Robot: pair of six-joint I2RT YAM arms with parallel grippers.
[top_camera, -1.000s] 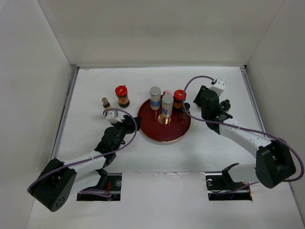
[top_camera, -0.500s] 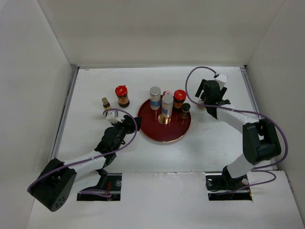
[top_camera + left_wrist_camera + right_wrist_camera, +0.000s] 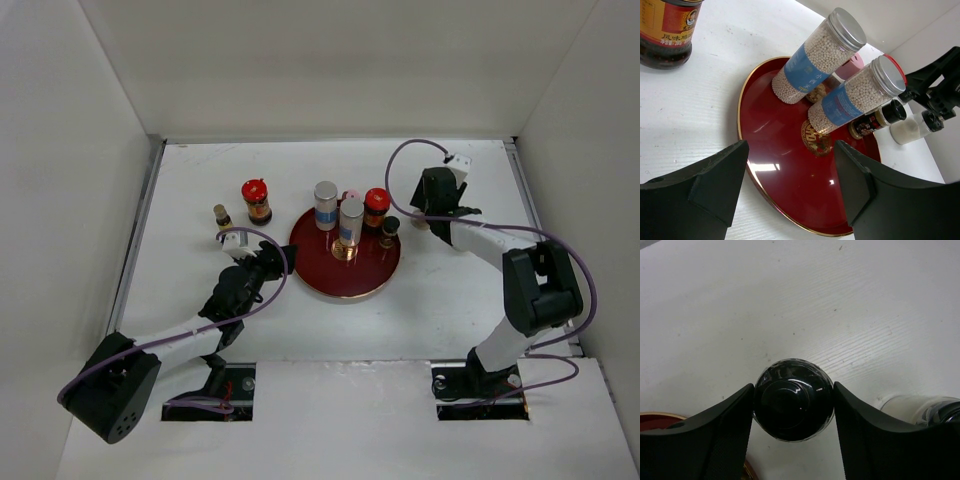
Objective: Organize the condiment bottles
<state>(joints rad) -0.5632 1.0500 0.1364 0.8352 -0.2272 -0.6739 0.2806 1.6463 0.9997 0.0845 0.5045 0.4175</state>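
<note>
The dark red plate point(image 3: 345, 272) holds two silver-capped blue-labelled cylinders point(image 3: 326, 205) point(image 3: 350, 222), a pink-capped bottle point(image 3: 350, 194), a red-lidded jar point(image 3: 376, 207) and a small black-capped dark bottle point(image 3: 389, 231) at its right edge. A second red-lidded jar point(image 3: 256, 200) and a tiny bottle point(image 3: 222, 216) stand on the table to the left. My right gripper point(image 3: 432, 205) points down to the right of the plate. In the right wrist view its fingers point(image 3: 793, 415) press both sides of a black-capped bottle point(image 3: 790, 390). My left gripper point(image 3: 790, 165) is open and empty at the plate's near left edge point(image 3: 760, 115).
Another pale bottle point(image 3: 912, 407) stands just right of the held one, close to the right finger. White walls enclose the table on the left, back and right. A metal strip point(image 3: 140, 240) runs along the left edge.
My right gripper has moved down toward the table to the right of the plate, and its arm has folded in. The left arm has not moved.
</note>
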